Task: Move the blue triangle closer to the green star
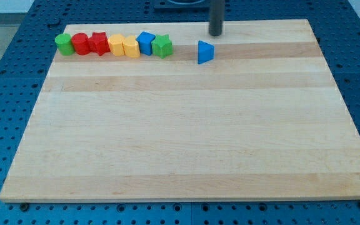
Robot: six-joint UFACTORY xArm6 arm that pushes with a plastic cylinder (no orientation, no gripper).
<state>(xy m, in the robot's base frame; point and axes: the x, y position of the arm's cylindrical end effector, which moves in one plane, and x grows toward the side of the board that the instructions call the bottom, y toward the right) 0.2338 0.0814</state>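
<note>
The pale wooden table point(186, 137) fills nearly the whole view, its boards running side to side, and it sits on a blue pegboard surface point(5, 112) dotted with holes. From the view's top a dark rod comes down, and my tip point(215, 34) rests near the table's far edge, just above and a little to the view's right of the blue triangle point(205, 52), close to it but apart. There are no jaws on this arm to open or close, only that plain rod, and it has hold of nothing. The blue triangle stands alone, near the right end of a row of blocks strung along the view's top left, with a clear strip of wood between it and the green star point(162, 45). That star ends the row; touching it on the left is a blue block point(145, 42), then two yellow blocks point(130, 47) point(116, 45) pressed together, then a red star-like block point(99, 43), a red round block point(80, 44), and last a green cylinder point(62, 44) at the far left.
</note>
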